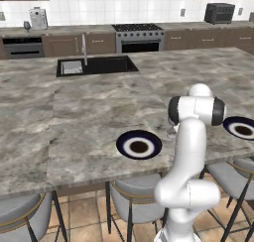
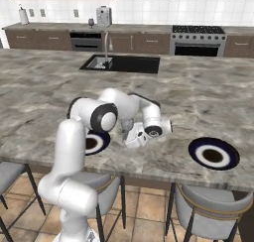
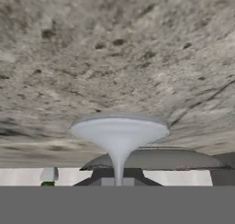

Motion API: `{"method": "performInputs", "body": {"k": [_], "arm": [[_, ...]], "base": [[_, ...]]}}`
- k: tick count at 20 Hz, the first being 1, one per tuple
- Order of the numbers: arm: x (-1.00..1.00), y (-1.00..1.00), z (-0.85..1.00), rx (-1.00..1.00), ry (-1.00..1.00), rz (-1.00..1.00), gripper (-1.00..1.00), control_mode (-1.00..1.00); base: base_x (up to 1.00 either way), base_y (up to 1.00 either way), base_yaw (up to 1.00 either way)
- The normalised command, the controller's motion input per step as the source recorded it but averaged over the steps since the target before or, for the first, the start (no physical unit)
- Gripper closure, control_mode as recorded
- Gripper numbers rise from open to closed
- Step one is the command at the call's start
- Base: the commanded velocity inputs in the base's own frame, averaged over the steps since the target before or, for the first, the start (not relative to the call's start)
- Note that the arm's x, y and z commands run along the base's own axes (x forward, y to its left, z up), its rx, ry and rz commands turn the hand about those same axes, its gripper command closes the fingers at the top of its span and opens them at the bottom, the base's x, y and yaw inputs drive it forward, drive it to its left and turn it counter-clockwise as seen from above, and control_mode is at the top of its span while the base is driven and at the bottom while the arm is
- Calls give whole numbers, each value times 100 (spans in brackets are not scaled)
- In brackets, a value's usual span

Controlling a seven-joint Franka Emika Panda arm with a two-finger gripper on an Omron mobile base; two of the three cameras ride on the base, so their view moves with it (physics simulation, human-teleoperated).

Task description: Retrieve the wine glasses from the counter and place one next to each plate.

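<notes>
Gripping a pale wine glass [image 3: 118,136] by its stem, the closed pincer [image 2: 130,135] hovers right of the left plate [image 2: 94,143] on the marble surface [image 2: 198,102].

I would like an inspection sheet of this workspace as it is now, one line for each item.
Surface: marble island with a sink, bare around the plates.
Job's things: one wine glass at the gripper, its foot toward the marble; contact cannot be told. It stands beside the nearer plate; the other plate has no glass. A small stemmed thing stands on the back counter, too small to be sure.
Clutter: nothing seen.
Grippers: gripper shut on the glass stem, low over the island.
Cables: nothing seen.
Surroundings: grey stools under the island edge, stove, white wall tiles.
</notes>
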Motion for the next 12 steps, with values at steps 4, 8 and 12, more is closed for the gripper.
{"method": "performInputs", "body": {"k": [4, 8, 12], "arm": [[4, 4, -16, 0, 0, 0, 100, -100], [8, 9, -18, 0, 0, 0, 100, -100], [13, 4, -12, 0, 0, 0, 100, -100]], "base": [[0, 0, 0], [0, 0, 0], [0, 0, 0]]}}
